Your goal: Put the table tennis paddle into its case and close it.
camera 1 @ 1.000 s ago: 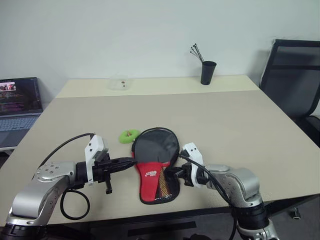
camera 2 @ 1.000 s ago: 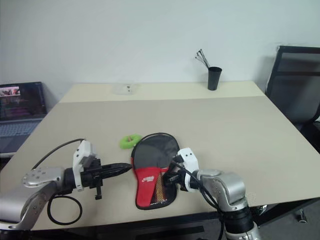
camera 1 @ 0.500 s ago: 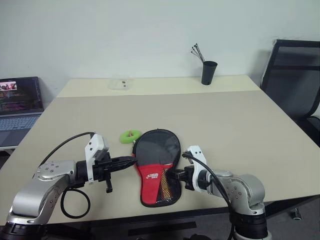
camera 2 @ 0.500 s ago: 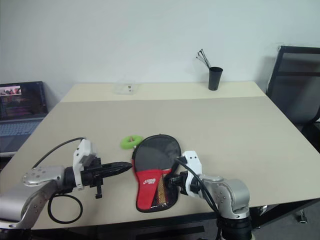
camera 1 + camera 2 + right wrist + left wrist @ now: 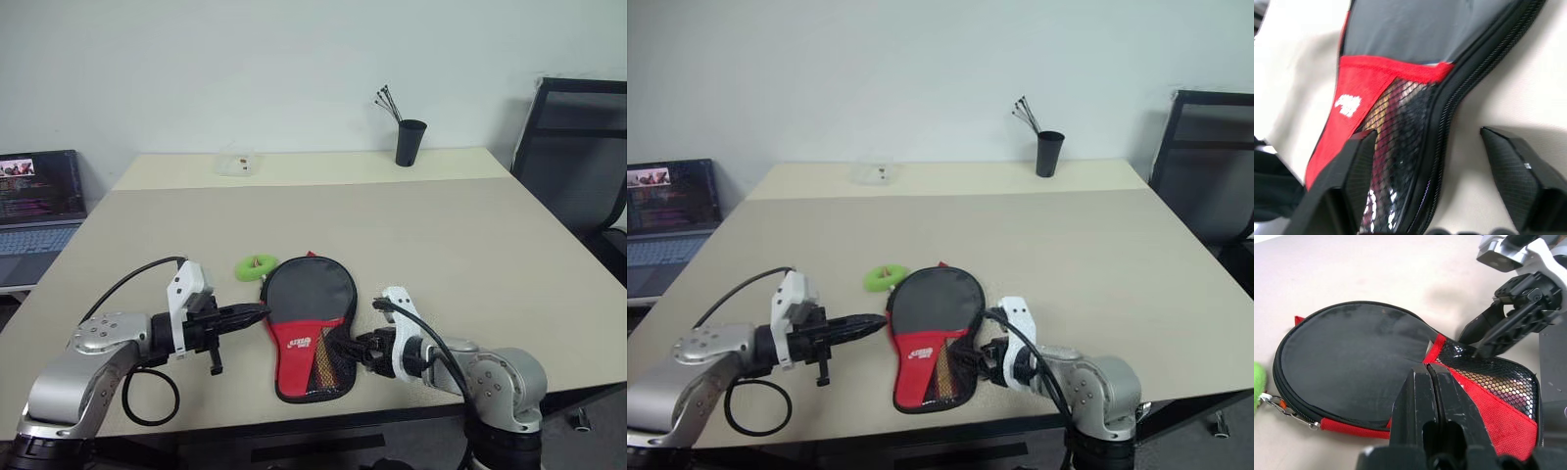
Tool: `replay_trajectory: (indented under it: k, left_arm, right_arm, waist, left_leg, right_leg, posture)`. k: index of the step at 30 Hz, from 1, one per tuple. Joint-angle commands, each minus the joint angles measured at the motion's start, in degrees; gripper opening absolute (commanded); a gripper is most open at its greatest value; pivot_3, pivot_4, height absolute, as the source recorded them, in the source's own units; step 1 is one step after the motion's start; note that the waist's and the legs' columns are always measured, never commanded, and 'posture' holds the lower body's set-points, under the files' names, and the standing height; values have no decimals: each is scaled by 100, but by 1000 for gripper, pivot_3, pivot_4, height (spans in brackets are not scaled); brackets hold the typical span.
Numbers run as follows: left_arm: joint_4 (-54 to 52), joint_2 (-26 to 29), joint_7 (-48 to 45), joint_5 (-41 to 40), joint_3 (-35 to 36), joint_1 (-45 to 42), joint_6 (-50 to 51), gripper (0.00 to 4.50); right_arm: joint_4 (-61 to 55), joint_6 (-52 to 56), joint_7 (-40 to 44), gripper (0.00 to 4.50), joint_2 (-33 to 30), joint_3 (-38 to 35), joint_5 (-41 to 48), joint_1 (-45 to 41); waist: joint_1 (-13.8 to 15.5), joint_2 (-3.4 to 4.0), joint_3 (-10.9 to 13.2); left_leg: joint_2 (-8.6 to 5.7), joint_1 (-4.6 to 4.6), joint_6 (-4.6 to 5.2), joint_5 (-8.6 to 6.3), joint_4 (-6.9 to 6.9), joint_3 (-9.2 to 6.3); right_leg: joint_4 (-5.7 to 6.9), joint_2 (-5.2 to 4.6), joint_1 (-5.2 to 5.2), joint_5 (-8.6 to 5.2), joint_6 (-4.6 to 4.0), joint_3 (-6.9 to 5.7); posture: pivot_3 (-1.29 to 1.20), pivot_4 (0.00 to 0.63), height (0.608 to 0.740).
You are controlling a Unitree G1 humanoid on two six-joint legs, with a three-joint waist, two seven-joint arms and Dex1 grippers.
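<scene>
Red-and-black case (image 5: 312, 328) flat on table (image 5: 470, 235), long axis twelve-to-six; right gripper (image 5: 359, 349) spread wide at its four o'clock edge, nearer; left gripper (image 5: 257, 312), fingers pressed together, at nine o'clock.

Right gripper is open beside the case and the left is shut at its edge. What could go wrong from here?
1. The left gripper, shut, hovers above the case rim; a push could slide the soft case across the table.
2. The right gripper has one finger over the mesh pocket and one on the table; closing could snag the mesh rather than the zipper.
3. The lime-green tag lies by the case top and may be dragged along.
</scene>
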Motion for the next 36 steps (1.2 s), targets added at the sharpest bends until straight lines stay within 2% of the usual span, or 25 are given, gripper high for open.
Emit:
replay_trajectory:
  k: [1, 4, 8, 13, 17, 26, 31, 36]
  left_arm:
    - [-2, -8, 100, 2, 116, 0, -39, 0]
    - [143, -49, 243, 20, 163, -55, -48, 0]
    - [500, -190, 616, 177, 205, -285, -135, 0]
    - [1090, -384, 1129, 554, 211, -654, -386, 0]
    - [1605, -459, 1524, 906, 166, -903, -537, 1217]
    - [2788, -706, 2253, 1574, 15, -1730, -738, 4474]
    - [3750, -931, 2392, 1902, -251, -2479, -675, 4474]
    - [4854, -1148, 1985, 2085, -617, -3235, -655, 4474]
  right_arm:
    - [-692, -645, 746, 3561, -769, 215, 502, -320]
    - [-623, -1062, 1155, 3561, -1267, 227, 734, -626]
    - [-183, -1869, 1471, 4421, -1504, 510, 714, -1050]
    - [826, -2906, 1378, 4470, -1390, 1353, 124, -1438]
    - [1572, -3683, 1239, 4500, -1273, 1998, -507, -1686]
    - [1832, -4242, 1294, 4500, -1117, 2531, -927, -1668]
    - [1930, -4344, 1316, 4500, -1059, 2561, -1016, -1688]
    - [1986, -4399, 1336, 4500, -1025, 2568, -1089, -1694]
  waist:
    - [-1, 1, 1]
    - [-9, -1, 0]
    - [-10, 0, 0]
    - [-8, -2, -1]
    - [-6, -2, 0]
    - [8, -7, -2]
    - [22, -10, -5]
    - [20, -12, -5]
  left_leg:
    - [-1, 0, 0, 0, 0, 1]
    - [-1, 2, 1, 0, -1, -1]
    - [4, 4, 1, 0, -3, 0]
    - [3, 0, 1, 0, 0, 4]
    - [0, -3, 1, 0, 0, 9]
    - [0, -6, 0, 0, 6, 10]
    - [-2, -6, 0, 1, 12, 11]
    - [-4, -9, 0, 1, 13, 16]
  right_leg:
    - [0, 0, 0, 0, 0, 1]
    - [-2, 0, 1, -1, 0, 0]
    - [2, 10, 0, -3, -5, -11]
    - [4, 11, 2, -3, -5, -12]
    - [0, 6, 0, -3, -4, -6]
    - [4, 1, 0, -2, -4, -13]
    - [8, 1, 4, -2, -3, -18]
    - [6, 2, 3, -1, -3, -16]
  posture:
    - [0, 150, 740]
    - [0, 150, 740]
    - [0, 150, 740]
    - [0, 150, 740]
    - [0, 150, 740]
    - [0, 150, 740]
    - [0, 150, 740]
    - [0, 150, 740]
